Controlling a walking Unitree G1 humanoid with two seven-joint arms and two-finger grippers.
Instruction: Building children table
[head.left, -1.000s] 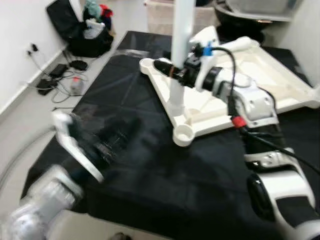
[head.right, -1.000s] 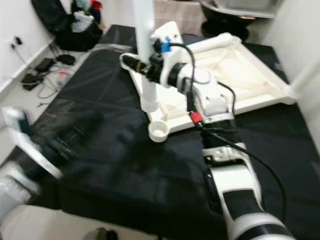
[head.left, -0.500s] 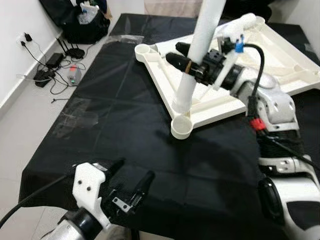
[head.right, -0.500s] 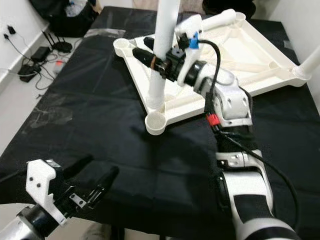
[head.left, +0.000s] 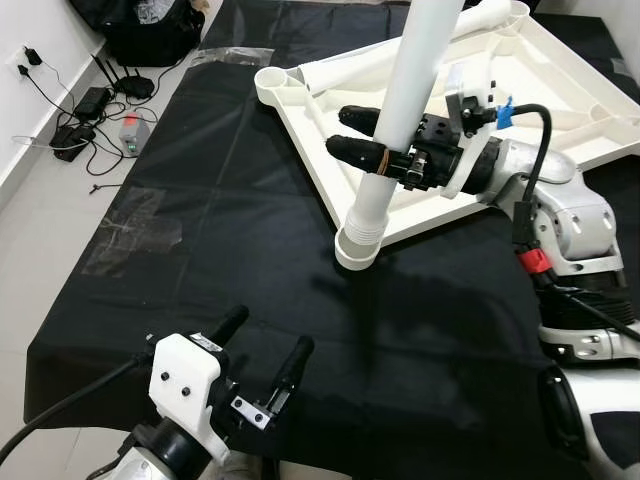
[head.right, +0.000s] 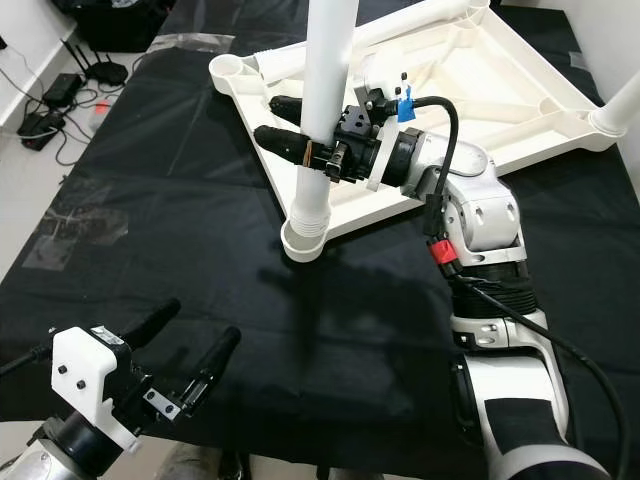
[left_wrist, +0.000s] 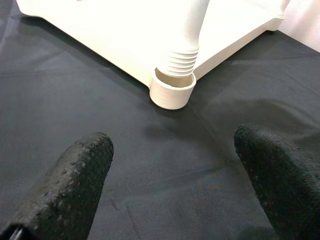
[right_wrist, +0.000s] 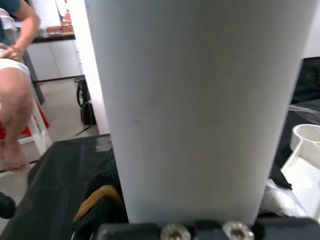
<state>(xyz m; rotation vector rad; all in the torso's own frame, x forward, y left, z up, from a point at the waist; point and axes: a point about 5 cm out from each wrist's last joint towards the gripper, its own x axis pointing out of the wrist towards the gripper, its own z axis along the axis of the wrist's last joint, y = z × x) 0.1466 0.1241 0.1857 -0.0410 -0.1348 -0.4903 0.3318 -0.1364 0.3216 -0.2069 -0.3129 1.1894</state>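
A lived-in room of a home, with a work surface draped in black cloth (head.left: 250, 200) standing on a pale tiled floor (head.left: 50, 220). Along the white wall, chargers and cables (head.left: 85, 115) trail from a wall socket (head.left: 27, 57), and a black bag (head.left: 160, 35) stuffed with belongings sits on the floor. Beyond the cloth, white cabinets (right_wrist: 52, 60) line a far wall, and nearer the table a person (right_wrist: 15, 95) sits barefoot on a stool.
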